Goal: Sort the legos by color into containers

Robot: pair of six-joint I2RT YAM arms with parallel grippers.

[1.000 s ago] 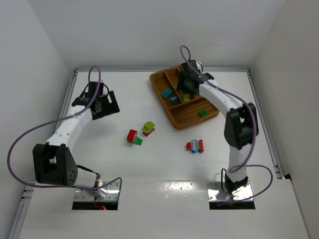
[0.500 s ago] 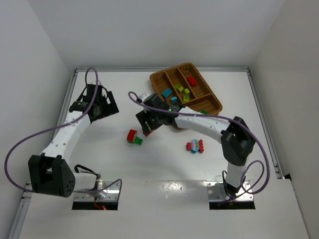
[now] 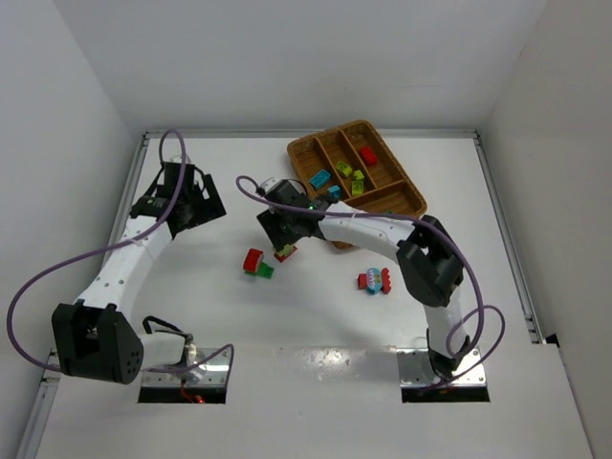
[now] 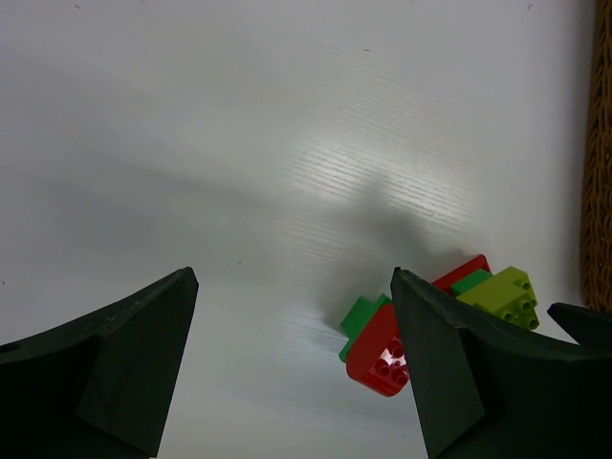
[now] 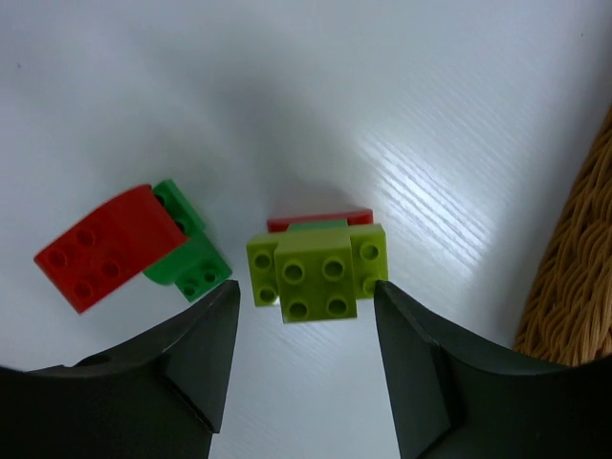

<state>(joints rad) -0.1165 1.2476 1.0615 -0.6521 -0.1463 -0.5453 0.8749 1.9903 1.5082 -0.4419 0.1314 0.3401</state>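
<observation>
Right pincer (image 5: 304, 292) wide open, empty, over lime clump (image 5: 316, 273) on bench (image 5: 430, 96). Descent to be kept straight; lime sides squeezed, neighbouring red brick (image 5: 100, 247) avoided. Left pincer (image 4: 292, 287) open, empty.

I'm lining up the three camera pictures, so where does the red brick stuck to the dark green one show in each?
Top external: the red-and-green clump lies left of centre, below-left of the wicker tray.
Left wrist: the clump sits lower right.
Right wrist: the clump sits left of middle.
Shared landmark: the wicker tray, at the right edge of the left wrist and right wrist views.
</observation>
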